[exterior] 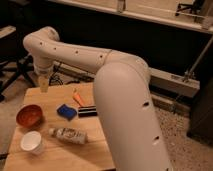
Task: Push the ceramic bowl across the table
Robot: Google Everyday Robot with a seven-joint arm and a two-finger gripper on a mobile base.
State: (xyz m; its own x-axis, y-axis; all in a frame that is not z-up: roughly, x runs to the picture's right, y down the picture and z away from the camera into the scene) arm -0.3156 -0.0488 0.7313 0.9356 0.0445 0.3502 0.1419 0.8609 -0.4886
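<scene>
readable text: none | bottle [68, 134] label: illegible | jaws: above table [65, 156] far-left corner
</scene>
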